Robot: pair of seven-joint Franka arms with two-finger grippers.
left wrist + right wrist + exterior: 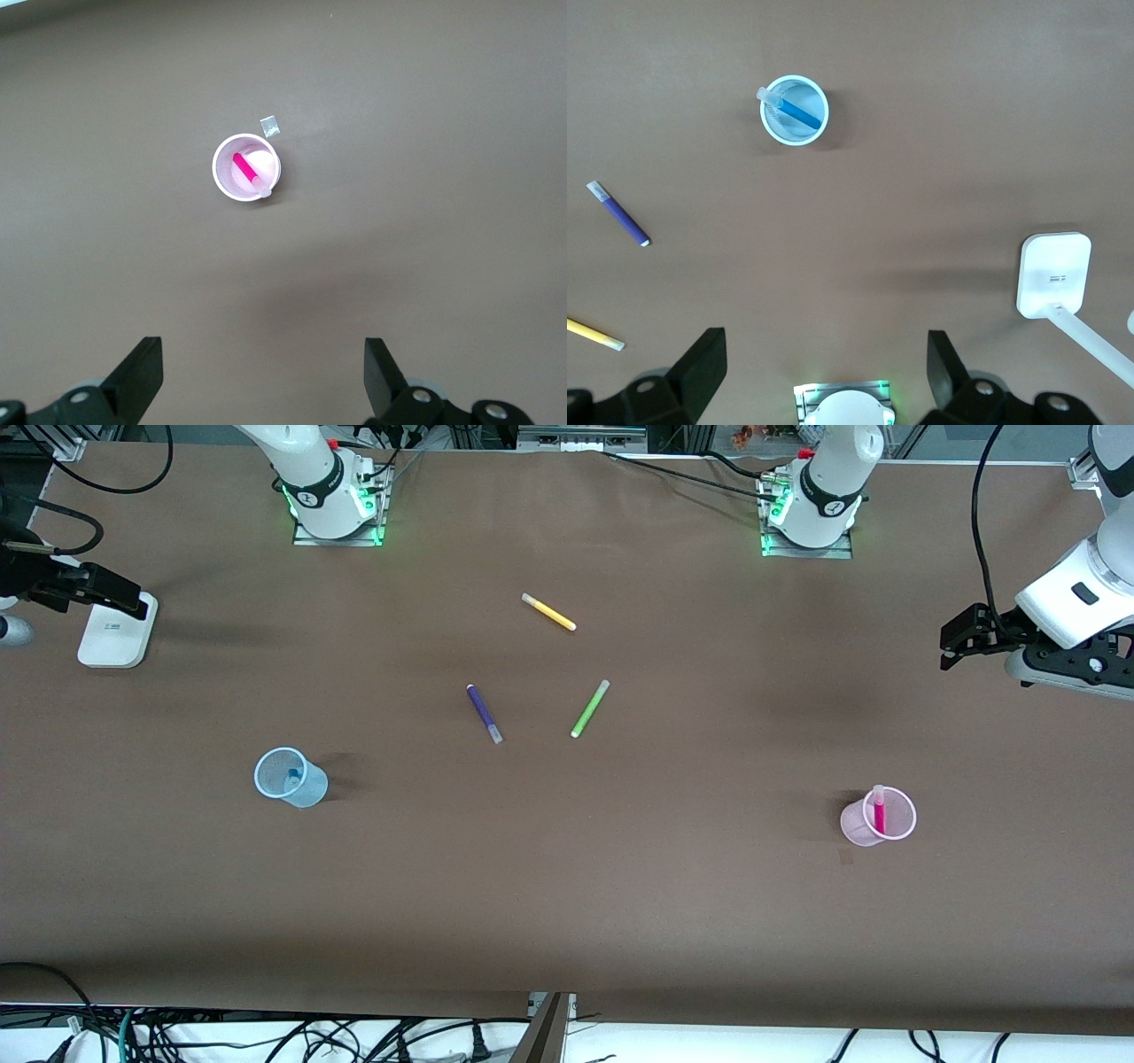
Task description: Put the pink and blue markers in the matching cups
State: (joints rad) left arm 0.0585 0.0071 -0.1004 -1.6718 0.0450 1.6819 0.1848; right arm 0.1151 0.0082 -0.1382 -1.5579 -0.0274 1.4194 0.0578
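Note:
The pale blue cup (291,778) stands toward the right arm's end of the table, with the blue marker (293,777) leaning inside it. Both also show in the right wrist view: the cup (795,110) and the marker (799,112). The pale pink cup (879,817) stands toward the left arm's end and holds the pink marker (879,810). They also show in the left wrist view: the cup (247,167) and the marker (247,171). My left gripper (957,638) (263,367) is open and empty, raised over the table at its end. My right gripper (120,595) (827,363) is open and empty over a white block.
A purple pen (484,713), a lime-green pen (590,708) and a yellow pen (548,612) lie loose in the middle of the table. A white block (117,631) sits at the right arm's end. A small scrap of tape (269,127) lies beside the pink cup.

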